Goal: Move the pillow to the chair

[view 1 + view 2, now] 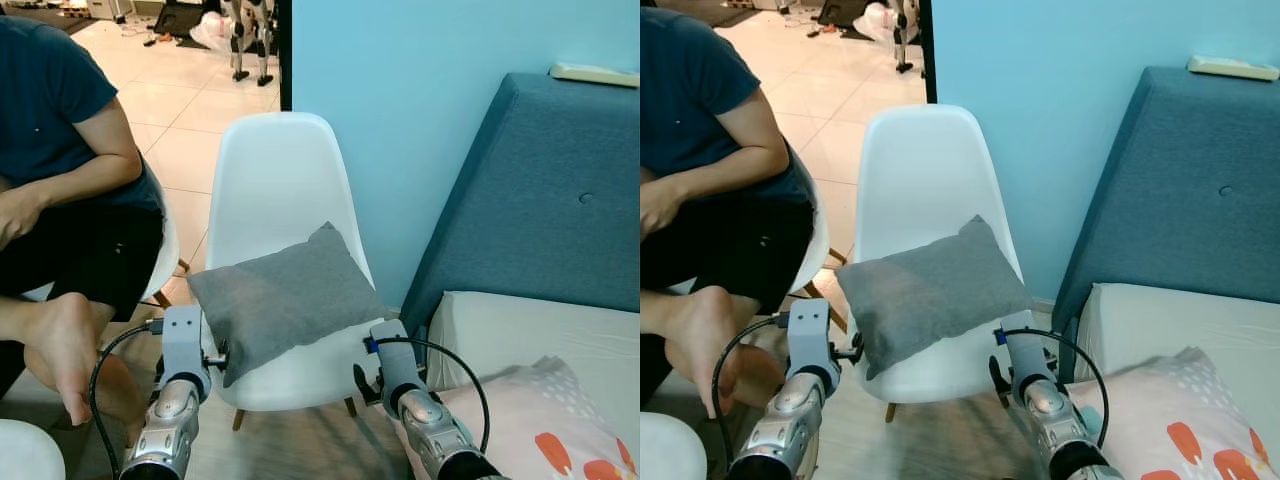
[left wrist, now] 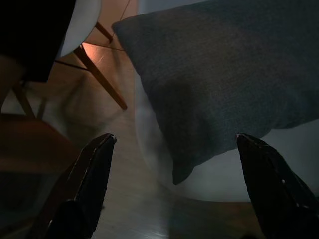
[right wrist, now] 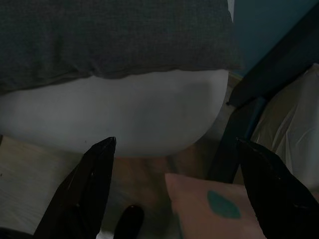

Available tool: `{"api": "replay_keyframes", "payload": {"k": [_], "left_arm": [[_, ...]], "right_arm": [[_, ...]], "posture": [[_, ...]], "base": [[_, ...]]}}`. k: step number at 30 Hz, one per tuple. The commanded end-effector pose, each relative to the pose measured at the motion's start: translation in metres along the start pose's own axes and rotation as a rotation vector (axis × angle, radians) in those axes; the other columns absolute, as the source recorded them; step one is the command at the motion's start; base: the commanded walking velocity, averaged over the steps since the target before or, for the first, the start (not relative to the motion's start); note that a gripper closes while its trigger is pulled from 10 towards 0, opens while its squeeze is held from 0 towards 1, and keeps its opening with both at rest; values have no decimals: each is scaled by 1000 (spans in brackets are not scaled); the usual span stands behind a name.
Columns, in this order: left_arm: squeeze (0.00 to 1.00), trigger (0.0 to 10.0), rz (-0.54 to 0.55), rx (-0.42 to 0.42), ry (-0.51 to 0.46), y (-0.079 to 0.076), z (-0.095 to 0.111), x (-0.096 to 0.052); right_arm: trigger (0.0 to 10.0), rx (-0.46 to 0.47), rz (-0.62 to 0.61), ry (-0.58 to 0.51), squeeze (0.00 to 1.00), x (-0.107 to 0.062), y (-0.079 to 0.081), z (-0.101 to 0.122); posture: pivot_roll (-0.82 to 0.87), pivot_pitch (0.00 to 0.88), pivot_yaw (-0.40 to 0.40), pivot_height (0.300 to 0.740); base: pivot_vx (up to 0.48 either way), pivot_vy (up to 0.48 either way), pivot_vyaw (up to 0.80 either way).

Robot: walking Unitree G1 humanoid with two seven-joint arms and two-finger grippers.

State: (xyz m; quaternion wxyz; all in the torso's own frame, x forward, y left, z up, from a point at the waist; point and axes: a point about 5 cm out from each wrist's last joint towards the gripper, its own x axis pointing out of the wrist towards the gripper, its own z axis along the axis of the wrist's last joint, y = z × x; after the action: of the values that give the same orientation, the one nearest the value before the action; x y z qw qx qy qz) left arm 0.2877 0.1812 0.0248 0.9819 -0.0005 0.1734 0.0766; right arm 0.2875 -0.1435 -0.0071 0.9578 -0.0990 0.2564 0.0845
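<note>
Both grippers released, grey pillow resting on the white chair.

The left gripper [image 2: 174, 144] and right gripper [image 3: 174, 144] hang with fingers spread wide, just short of the seat's front edge and touching nothing. The pillow [image 1: 285, 295] lies across the chair [image 1: 275, 170] seat at twelve o'clock, one corner overhanging at seven; it looks light, soft and saggy, best pinched at both side edges. The wrist views reveal the seat's top and front edge; the head views show a seated person [image 1: 70, 170] at ten o'clock and a sofa [image 1: 560, 200] at two.

Two silver arms, black looping cables, black-fingered left hand [image 2: 174, 149], right hand [image 3: 174, 149]
</note>
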Motion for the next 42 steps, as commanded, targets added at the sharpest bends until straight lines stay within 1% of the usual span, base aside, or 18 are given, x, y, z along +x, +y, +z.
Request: {"api": "replay_keyframes", "payload": {"k": [1,4,6,9,20,27,35,37,40,42], "left_arm": [[0,10000,10,39,13,3,-5,-1],[0,10000,44,-3,22,6,-6,-1],[0,10000,44,-4,21,7,-6,-1],[0,10000,33,16,10,7,-5,-1],[0,10000,30,21,-2,9,-3,-2],[0,10000,18,25,-7,6,-2,-2],[0,10000,13,37,-2,8,-2,0],[0,10000,-13,81,0,7,-1,0],[0,10000,-30,80,7,5,-1,0],[0,10000,-44,80,18,3,-2,0]], "right_arm": [[10000,9,1,18,0,0,0,-2],[10000,11,-1,18,0,-1,1,-3],[10000,12,-3,19,0,-1,1,-3],[10000,15,-4,21,0,-1,1,-4],[10000,15,0,31,0,-1,3,-6],[10000,17,-3,40,0,-2,3,-8],[10000,19,-6,44,0,-2,4,-9],[10000,21,-9,44,0,-2,3,-10],[10000,24,-11,44,0,-2,3,-10],[10000,27,-15,44,0,-2,3,-10]], "posture": [[39,92,-13,740],[39,93,-8,740],[39,94,-8,740],[42,93,-7,740],[46,96,-4,740],[46,96,1,740],[47,95,6,740],[47,94,11,740],[47,93,13,740],[44,91,19,740]], "base": [[0,-480,0],[0,-160,0],[0,0,0],[0,0,0],[0,0,0],[0,430,0],[0,435,0],[0,0,0],[0,0,0],[0,-480,0]]}}
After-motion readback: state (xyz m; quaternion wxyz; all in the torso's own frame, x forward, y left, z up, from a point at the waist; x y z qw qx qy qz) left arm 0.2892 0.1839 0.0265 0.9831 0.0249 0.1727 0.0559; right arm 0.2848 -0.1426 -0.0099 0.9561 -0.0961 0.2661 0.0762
